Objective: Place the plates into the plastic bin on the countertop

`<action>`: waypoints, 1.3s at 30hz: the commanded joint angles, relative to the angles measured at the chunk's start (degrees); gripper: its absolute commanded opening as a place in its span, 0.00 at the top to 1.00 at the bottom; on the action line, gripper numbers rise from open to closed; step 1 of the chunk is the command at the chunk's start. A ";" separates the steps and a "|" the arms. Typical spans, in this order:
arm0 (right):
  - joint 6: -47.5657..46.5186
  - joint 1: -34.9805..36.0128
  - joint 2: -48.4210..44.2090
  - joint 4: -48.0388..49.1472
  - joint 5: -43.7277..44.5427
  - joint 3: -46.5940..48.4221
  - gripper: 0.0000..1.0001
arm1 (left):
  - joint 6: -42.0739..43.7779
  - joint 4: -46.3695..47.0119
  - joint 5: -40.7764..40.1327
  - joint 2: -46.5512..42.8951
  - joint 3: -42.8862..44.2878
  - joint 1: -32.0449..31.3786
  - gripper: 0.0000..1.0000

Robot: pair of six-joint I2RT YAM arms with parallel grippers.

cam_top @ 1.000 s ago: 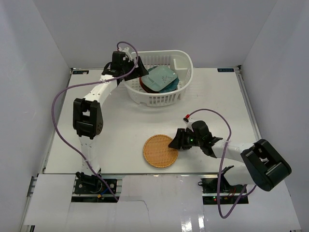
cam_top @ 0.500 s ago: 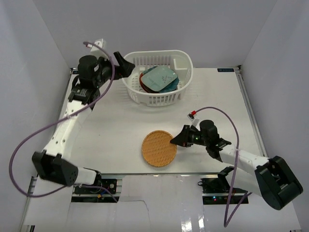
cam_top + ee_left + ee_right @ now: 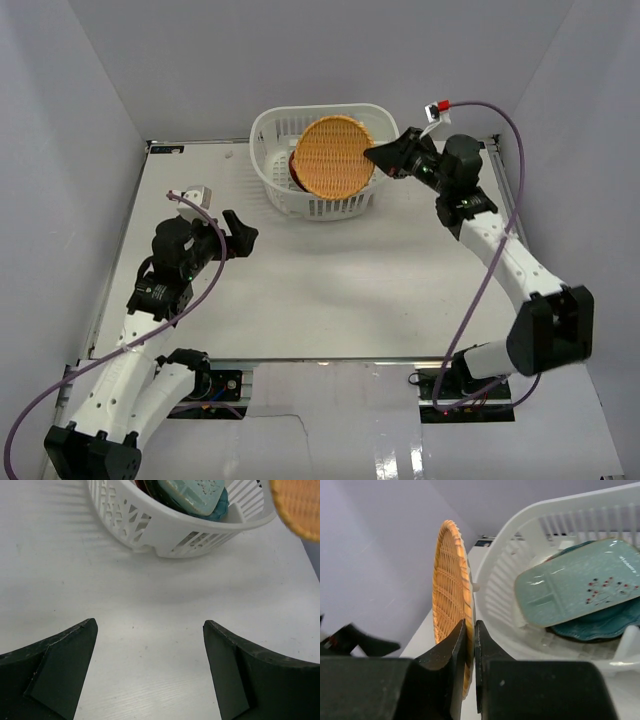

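The right claw [image 3: 378,154] grips the woven plate [image 3: 333,158] by its rim and holds it over the white bin [image 3: 266,178]. A second ago that plate lay flat on the countertop [image 3: 330,270] near the front edge. The wrist view shows both fingers pinched tight on the plate's edge [image 3: 451,590], so the disc stands on end straight ahead of the claw. The bin's rim [image 3: 520,525] sits just beyond and to the claw's right, with a pale mint plate [image 3: 575,582] lying on darker plates at the bottom. The frames do not show whether the woven plate's lower edge touches that stack. The left claw [image 3: 238,232], at the bin's rim a second ago, has pulled back toward its own base. It hangs empty with its jaws spread wide [image 3: 149,625], the bin well ahead of it and bare tabletop beneath. No other plate shows on the countertop, so this looks like the last one to load. What is left, by the look of it, is to lower the plate, tip it flat and let go.
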 commanded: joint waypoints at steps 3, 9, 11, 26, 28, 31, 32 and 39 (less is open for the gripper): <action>1.11 -2.98 20.01 -1.20 2.61 17.39 0.92 | 1.42 -0.22 -0.35 -4.83 -3.75 -0.16 0.02; 2.42 -3.69 36.44 -6.74 1.73 35.40 0.92 | 1.68 -0.22 3.07 -4.65 -3.23 -0.16 0.02; 2.51 -3.69 40.05 -8.58 2.60 38.84 0.92 | 1.86 -0.31 3.52 -5.44 -3.31 -0.16 0.02; -10.47 -3.51 38.76 -22.65 15.61 42.55 0.10 | 2.38 -0.40 0.72 -4.92 -2.52 -0.16 0.02; -13.20 -3.25 37.62 -24.84 18.15 43.08 0.10 | 2.65 -0.49 -0.69 -5.18 -2.08 -0.16 0.02; -18.74 -2.90 37.35 -29.58 19.22 46.06 0.10 | 2.74 -0.40 -2.37 -5.53 -1.56 -0.15 0.02; -20.67 -2.90 36.82 -30.99 20.00 47.29 0.10 | 2.74 -0.40 -2.63 -5.44 -1.30 -0.16 0.02; -22.98 -1.32 16.90 -24.08 15.89 29.32 0.10 | -0.42 1.18 2.63 -5.53 4.41 -0.15 0.02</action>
